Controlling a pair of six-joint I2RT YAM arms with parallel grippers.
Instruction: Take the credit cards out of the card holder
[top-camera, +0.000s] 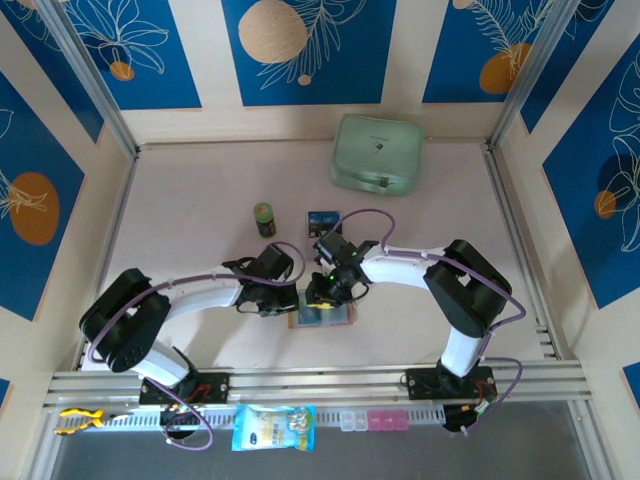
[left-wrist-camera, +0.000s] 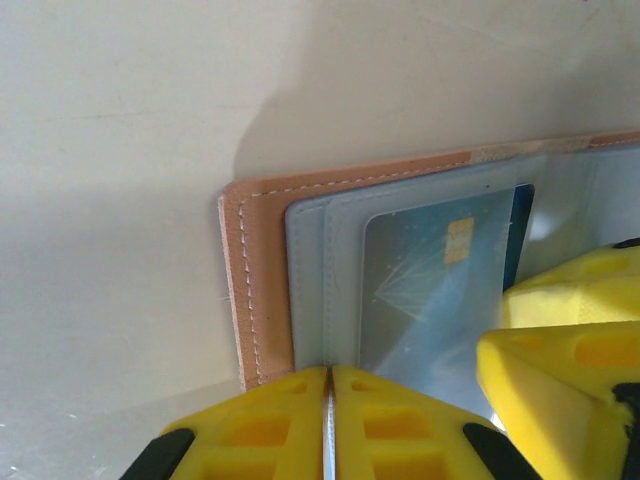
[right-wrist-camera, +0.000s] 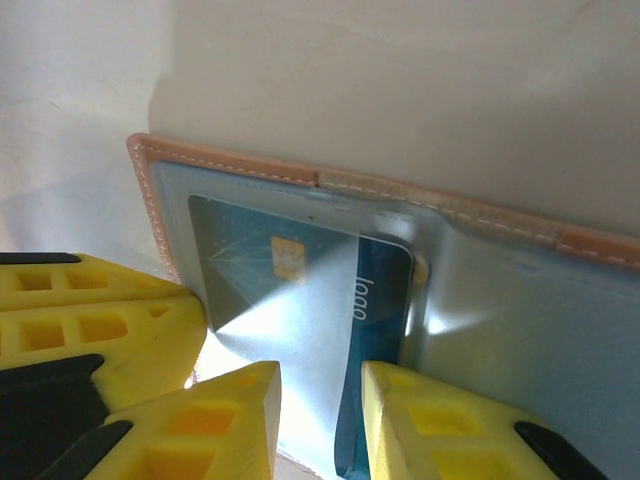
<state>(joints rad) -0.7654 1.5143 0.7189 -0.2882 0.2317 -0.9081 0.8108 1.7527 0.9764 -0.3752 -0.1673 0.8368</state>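
You've got a pale, plain surface (top-camera: 200, 180) here, and the card holder (top-camera: 335, 318) is lying open and flat on it near the front edge. Further back a dark blue card (top-camera: 322, 220) sits just beside a small dark green can (top-camera: 264, 218), and a mint-green case (top-camera: 376, 153) rests well apart by the far edge.

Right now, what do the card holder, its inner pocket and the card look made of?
Card holder: tan leather or faux leather, matte, pale edge stitching. Inner pocket: soft translucent plastic, glossy; glare patches show. Credit card: likely stiff plastic, blue print, gold chip.
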